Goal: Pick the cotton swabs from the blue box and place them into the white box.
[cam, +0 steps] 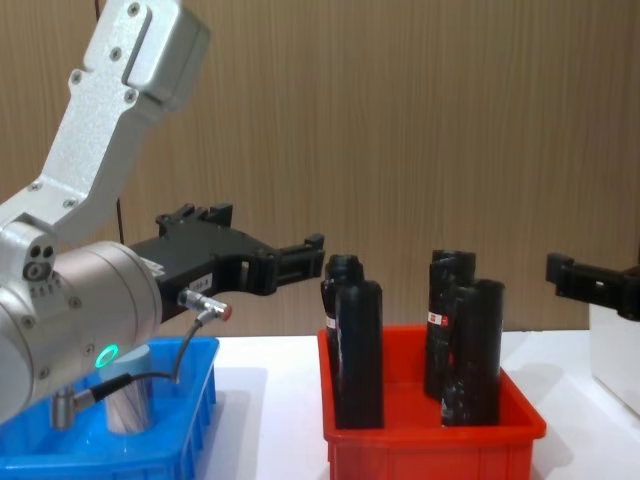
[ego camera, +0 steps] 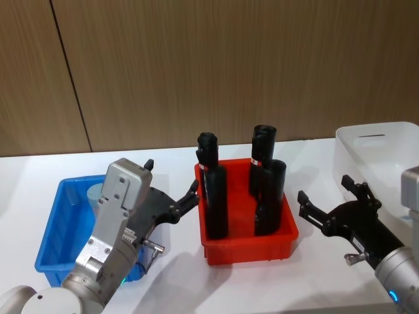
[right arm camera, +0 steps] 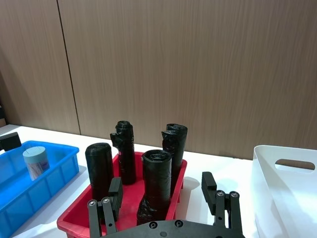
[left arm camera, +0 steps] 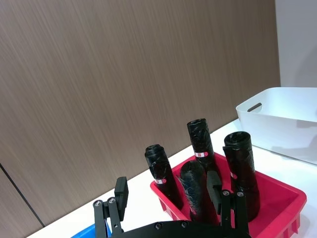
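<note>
**A:** One small clear tub of cotton swabs (ego camera: 98, 194), pale blue-grey lid, stands upright at the far end of the shallow bright blue plastic box (ego camera: 49, 245), by the left edge of the white table (ego camera: 177, 275). Standing like that, it looks easy to take from above.

**B:** And the left hand (ego camera: 171, 178)?

**A:** Fingers spread wide, pinching nothing. It hangs over the blue box's right rim, near the tub but not touching it. I'd say the grab is not yet made.

**B:** The right hand (ego camera: 324, 188)?

**A:** Spread wide too, and empty. It hovers between the red plastic bin (ego camera: 249, 247) of tall black plastic bag rolls and the plain white plastic box (ego camera: 373, 147) at the table's right edge. The way into the white box looks open.
</note>
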